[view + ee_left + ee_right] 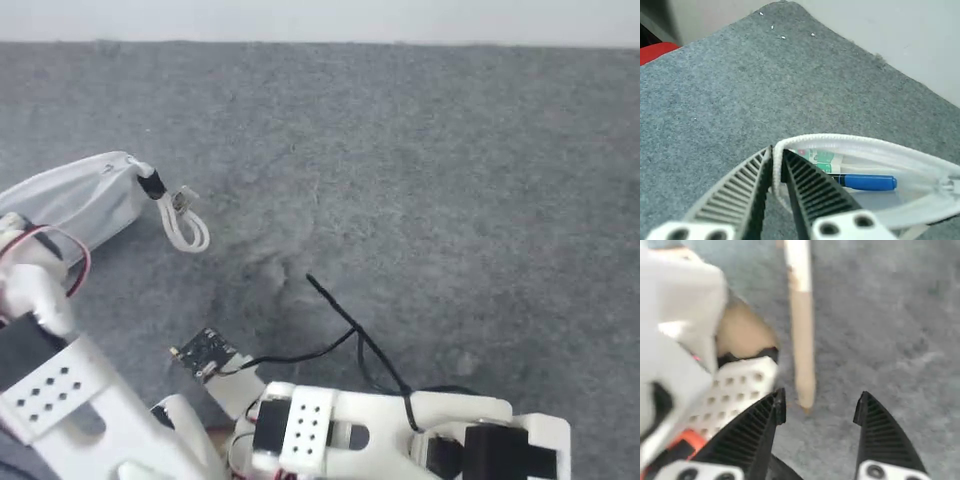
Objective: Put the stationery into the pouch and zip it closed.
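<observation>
A white pouch (75, 200) lies at the left of the grey mat, its zip cord (185, 228) trailing off one end. In the left wrist view the pouch (920, 165) gapes open, with a blue pen (867, 182) and a green-and-white item (820, 159) inside. My left gripper (777, 154) is shut on the pouch's rim. My right gripper (820, 407) is open, low over the mat. A pale pencil-like stick (801, 325) lies ahead of it, its tip between the fingers and nearer one of them.
Grey felt mat (420, 180) covers the table, with free room at centre and right. The right arm's body (330, 425) lies along the front edge, with a black cable (350, 335) looping over the mat. The left arm (50, 390) shows white beside the stick.
</observation>
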`<state>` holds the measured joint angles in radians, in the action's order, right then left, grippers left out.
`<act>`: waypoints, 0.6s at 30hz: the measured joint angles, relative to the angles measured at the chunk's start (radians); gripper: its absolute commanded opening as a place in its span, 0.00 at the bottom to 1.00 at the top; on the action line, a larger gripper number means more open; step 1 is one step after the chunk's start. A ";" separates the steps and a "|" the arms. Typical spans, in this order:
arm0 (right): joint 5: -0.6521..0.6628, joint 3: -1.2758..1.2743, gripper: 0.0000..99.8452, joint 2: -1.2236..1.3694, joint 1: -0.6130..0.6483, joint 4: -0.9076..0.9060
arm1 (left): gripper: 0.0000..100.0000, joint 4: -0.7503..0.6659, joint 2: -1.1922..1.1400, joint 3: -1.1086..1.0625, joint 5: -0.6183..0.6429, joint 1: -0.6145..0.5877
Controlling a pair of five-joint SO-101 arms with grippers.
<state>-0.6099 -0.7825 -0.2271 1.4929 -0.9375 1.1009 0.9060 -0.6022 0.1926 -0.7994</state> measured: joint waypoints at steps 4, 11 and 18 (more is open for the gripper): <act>0.000 0.000 0.22 0.002 0.003 0.040 | 0.01 0.000 0.000 0.000 -0.002 0.000; 0.003 0.000 0.05 0.089 -0.018 0.072 | 0.01 0.000 0.000 0.000 -0.002 0.000; 0.083 0.002 0.03 0.150 -0.114 0.095 | 0.01 0.000 0.000 0.000 -0.002 0.000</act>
<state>-0.5271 -0.7810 -0.0767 1.3794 -0.8424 1.1009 0.9060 -0.6022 0.1910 -0.7994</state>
